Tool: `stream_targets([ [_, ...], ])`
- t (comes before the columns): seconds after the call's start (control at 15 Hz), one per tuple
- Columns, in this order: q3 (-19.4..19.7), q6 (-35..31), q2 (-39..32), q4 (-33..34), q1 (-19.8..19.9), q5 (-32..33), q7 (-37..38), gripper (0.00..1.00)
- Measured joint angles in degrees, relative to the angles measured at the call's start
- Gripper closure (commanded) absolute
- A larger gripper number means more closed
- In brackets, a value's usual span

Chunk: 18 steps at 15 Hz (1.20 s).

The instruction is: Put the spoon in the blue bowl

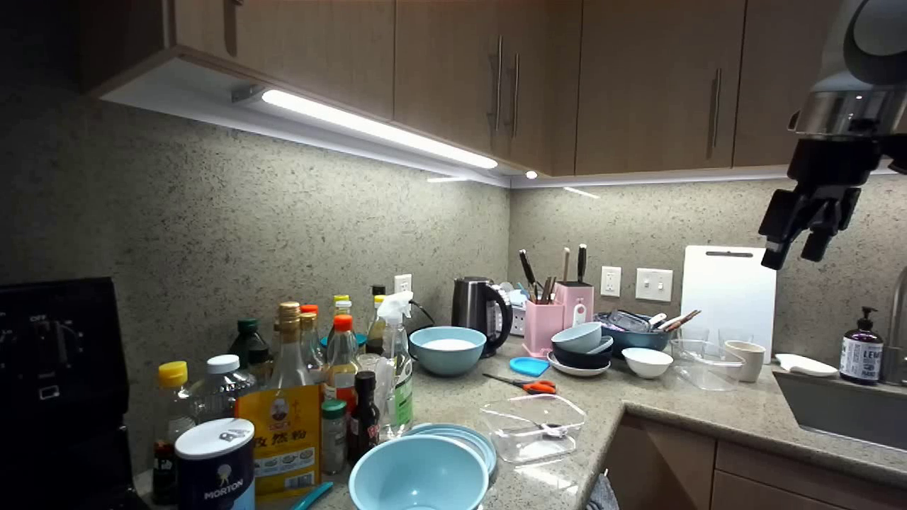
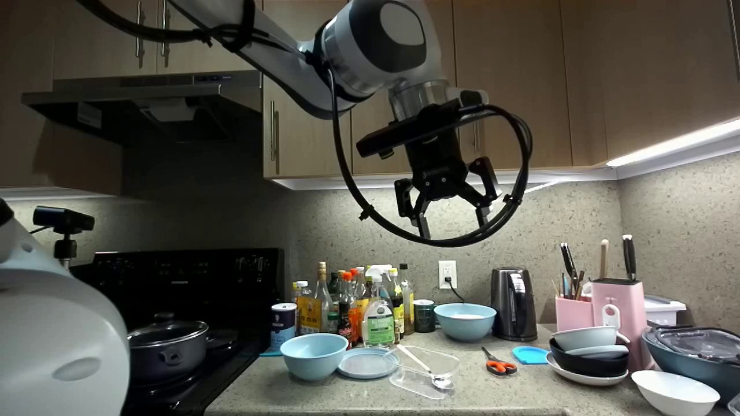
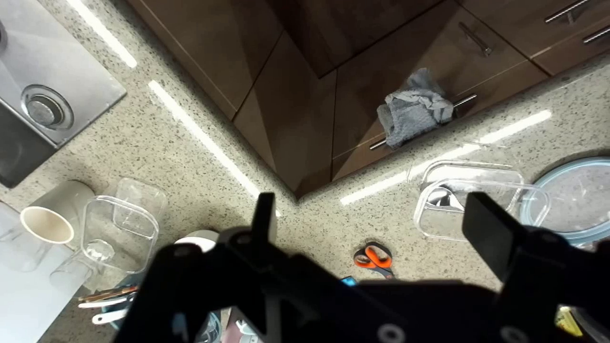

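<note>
Plainly, above a kitchen worktop [image 2: 497, 396], an empty end effector [image 2: 454, 223] and a spoon [image 2: 426, 368] not yet taken

A robot arm [image 2: 370, 63] extends over the worktop. Its end effector hangs high above everything there, fingers [image 3: 491, 233] spread wide with nothing between them, likely to leave room for a grasp.

Two round light-blue bowls could be the goal: the front bowl [image 2: 314, 358], and the back bowl [image 2: 465, 327] beside the kettle [image 2: 511, 306]; which is meant cannot be told. A clear box [image 1: 521, 448] stands near the front bowl. The spoon seems to lie slantwise in it, outside both bowls, perhaps so that the handle [image 2: 411, 357] tips up for easy pinching.

In an exterior view the front bowl [image 1: 419, 471] shows a bare inside; the wrist view shows neither bowl clearly. It gives only the spoon's head [image 3: 442, 197], a finger apparently covering the handle.
</note>
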State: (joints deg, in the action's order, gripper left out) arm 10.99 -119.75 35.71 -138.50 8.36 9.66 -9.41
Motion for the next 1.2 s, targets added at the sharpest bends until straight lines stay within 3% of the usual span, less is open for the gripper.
stream_targets([
  [0.33, -0.25, 0.06, -3.93, 2.02, -6.03, -1.08, -4.76, 0.00],
  [0.67, -3.79, 0.07, -10.80, 7.32, -13.42, -3.97, -8.40, 0.00],
  [1.2, -4.75, -0.82, -14.19, 9.28, -13.78, -4.87, -8.51, 0.00],
])
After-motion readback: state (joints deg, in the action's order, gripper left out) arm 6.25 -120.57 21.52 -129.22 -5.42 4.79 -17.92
